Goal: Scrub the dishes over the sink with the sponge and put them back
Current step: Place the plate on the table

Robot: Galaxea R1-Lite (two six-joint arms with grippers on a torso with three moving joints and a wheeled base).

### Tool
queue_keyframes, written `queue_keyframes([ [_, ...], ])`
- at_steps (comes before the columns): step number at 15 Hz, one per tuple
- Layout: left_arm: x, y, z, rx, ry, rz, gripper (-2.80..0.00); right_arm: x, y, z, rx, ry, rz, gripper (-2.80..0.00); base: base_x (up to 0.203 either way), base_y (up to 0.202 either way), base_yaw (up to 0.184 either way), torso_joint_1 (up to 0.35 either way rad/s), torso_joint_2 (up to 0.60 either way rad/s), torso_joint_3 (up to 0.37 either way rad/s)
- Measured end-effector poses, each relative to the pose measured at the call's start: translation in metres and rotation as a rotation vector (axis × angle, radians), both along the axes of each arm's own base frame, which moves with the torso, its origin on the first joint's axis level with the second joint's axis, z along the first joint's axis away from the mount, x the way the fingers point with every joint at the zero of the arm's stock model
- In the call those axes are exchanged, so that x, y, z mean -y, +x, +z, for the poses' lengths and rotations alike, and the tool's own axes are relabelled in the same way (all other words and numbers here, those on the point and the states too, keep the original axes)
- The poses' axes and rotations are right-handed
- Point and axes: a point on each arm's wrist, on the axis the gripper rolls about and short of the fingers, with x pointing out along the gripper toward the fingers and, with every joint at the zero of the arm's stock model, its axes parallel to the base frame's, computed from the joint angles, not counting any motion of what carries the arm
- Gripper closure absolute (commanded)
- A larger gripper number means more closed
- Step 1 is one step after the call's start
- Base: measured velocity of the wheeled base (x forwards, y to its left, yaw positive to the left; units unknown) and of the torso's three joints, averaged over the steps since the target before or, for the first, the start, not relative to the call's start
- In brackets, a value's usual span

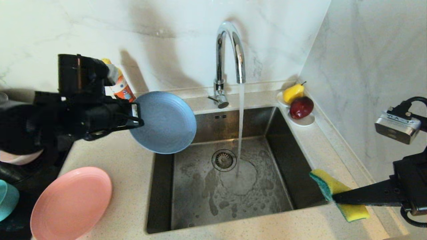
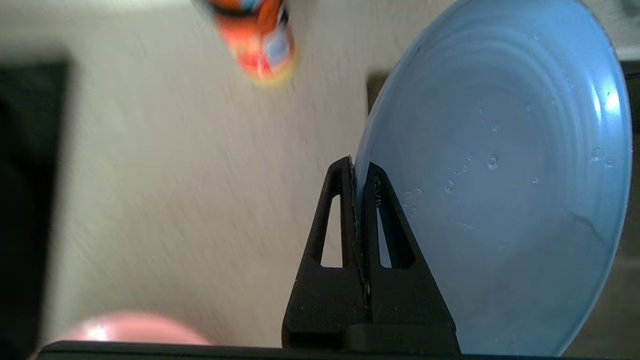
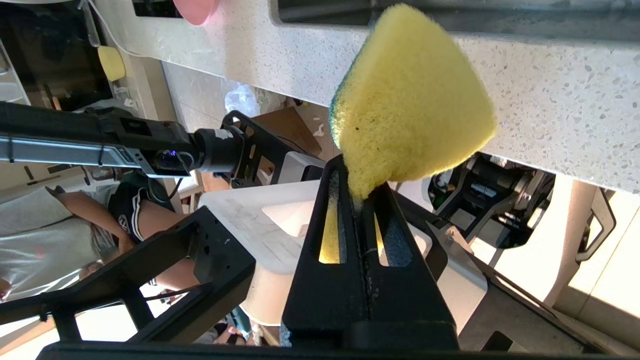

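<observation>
My left gripper (image 1: pixel 137 120) (image 2: pixel 358 172) is shut on the rim of the grey-blue plate (image 1: pixel 163 122) (image 2: pixel 500 180), which it holds tilted over the counter at the sink's left back corner. Water drops cling to the plate's face. The steel sink (image 1: pixel 297 146) has water running from the chrome faucet (image 1: pixel 230 53) beside the drain (image 1: pixel 224 160). My right gripper (image 1: pixel 335 197) (image 3: pixel 361 187) is shut on the bent yellow sponge (image 1: pixel 337 193) (image 3: pixel 412 105) over the counter at the sink's right front corner. The pink plate (image 1: pixel 71 203) lies on the counter front left. A teal bowl (image 1: pixel 7 199) sits at the far left.
An orange-labelled bottle (image 1: pixel 121 87) (image 2: pixel 257 42) stands behind the left gripper. A white dish (image 1: pixel 305 120) with a yellow pear (image 1: pixel 293 92) and a dark red fruit (image 1: pixel 301 107) sits at the back right corner. A pale bowl (image 1: pixel 20 158) lies under the left arm.
</observation>
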Motion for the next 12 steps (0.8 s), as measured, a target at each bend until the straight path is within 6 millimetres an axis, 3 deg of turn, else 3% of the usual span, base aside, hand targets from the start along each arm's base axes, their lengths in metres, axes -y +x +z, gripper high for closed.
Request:
queue_keyframes([
  [4,-0.071,-0.012,0.018,-0.224,-0.325,0.059,0.00,-0.002,0.004,-0.004,-0.017,-0.007,0.000,0.00,0.000,0.000,0.000,0.000,0.00,0.000],
  [12,-0.154,-0.040,0.013,-0.224,-0.427,0.263,0.00,-0.005,0.011,-0.006,-0.030,-0.013,0.002,0.00,0.000,0.000,0.000,0.000,0.00,0.000],
])
